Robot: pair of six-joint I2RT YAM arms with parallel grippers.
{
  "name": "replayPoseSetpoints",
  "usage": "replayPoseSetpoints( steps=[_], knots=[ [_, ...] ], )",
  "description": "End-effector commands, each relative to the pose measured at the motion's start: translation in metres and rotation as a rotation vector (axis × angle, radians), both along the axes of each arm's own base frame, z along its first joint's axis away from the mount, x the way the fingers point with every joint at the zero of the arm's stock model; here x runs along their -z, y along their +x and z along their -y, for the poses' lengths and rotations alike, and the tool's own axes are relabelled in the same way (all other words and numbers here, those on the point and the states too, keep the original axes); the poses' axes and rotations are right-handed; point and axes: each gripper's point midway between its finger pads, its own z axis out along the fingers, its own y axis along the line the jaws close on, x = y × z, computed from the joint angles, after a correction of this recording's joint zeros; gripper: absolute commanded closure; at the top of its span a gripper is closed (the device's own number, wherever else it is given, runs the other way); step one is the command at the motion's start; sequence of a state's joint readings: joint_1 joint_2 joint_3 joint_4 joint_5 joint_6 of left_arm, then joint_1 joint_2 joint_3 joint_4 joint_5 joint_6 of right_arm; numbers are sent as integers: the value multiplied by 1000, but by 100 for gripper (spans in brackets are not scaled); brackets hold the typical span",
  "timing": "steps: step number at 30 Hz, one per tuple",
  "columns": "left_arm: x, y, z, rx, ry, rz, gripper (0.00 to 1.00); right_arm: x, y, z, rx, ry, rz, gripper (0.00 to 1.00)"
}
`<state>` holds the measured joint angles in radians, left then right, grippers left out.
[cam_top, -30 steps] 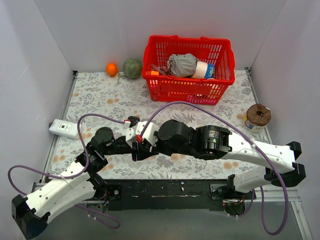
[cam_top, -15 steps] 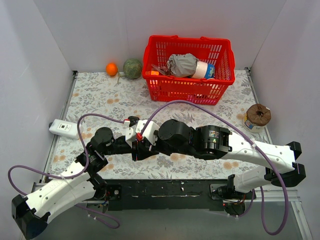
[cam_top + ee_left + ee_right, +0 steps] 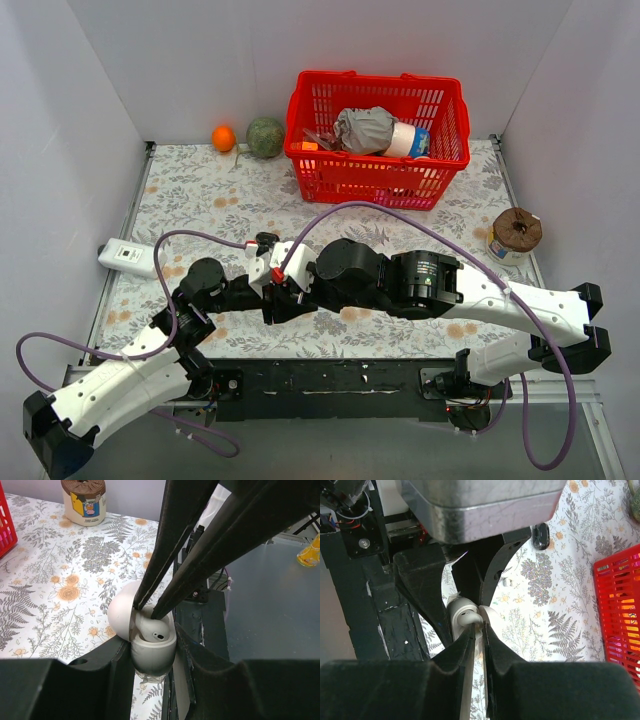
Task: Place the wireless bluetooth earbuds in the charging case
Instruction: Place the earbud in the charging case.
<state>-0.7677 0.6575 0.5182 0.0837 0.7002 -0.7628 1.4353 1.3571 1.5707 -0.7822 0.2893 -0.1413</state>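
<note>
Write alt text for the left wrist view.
The left gripper clamps an open white case while the right gripper, from above, pinches a white earbud sitting in it. A brown-lidded jar stands behind.

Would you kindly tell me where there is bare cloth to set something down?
The widest bare cloth lies between the orange, the white device and the red basket. A smaller patch sits between basket and brown-lidded jar. The middle is crowded: left claw holds the charging case, right claw pinches an earbud.
</note>
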Motion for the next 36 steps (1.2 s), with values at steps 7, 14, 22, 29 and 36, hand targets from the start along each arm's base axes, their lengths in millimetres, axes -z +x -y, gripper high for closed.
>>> replayPoseSetpoints(
  steps=[7, 14, 22, 29, 36],
  knots=[
    [-15, 7, 2, -29, -54, 30, 100, -12, -13, -8, -63, 56, -31, 81],
    [-14, 7, 2, -29, -55, 27, 100, -24, -9, -6, -40, 92, -15, 59],
    [-13, 6, 2, -27, -52, 22, 100, -45, 8, 3, 61, 172, 19, 48],
    [-13, 5, 0, -30, -58, 20, 100, -91, 27, 28, 150, 376, 15, 45],
    [-15, 8, -2, -59, -70, 33, 100, -81, -1, 17, -30, 371, -216, 60]
  ],
)
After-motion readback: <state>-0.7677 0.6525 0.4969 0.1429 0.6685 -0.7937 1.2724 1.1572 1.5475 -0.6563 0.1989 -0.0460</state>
